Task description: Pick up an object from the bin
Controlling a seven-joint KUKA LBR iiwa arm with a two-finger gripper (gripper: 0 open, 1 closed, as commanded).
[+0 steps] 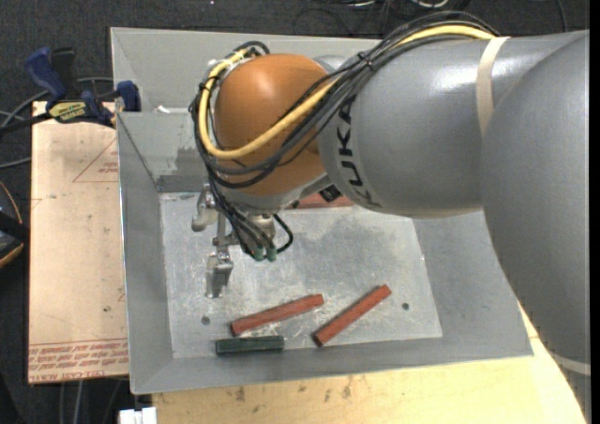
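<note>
Grey metal made up the bin [141,225], and most of its floor lay bare under the camera. The arm [450,122] reached in from the right. Its wrist sat beneath a rounded orange cover [262,122], with black and yellow cables [427,35] running along the arm and looping round that cover.

Below the cover the gripper [218,267] hung low over a bare patch in the left part of the floor. Whether it was spread or pressed together, I could not tell.

Three things lay towards the front of the floor, all apart from the gripper. A red-brown stick [277,314] lay just below and to the right of it, slightly slanted. A second red-brown stick [352,314] lay further right and tilted more steeply, its lower end near the first stick's right end. A dark green bar [249,345] lay flat by the front wall, just beneath the first stick's left end.
</note>
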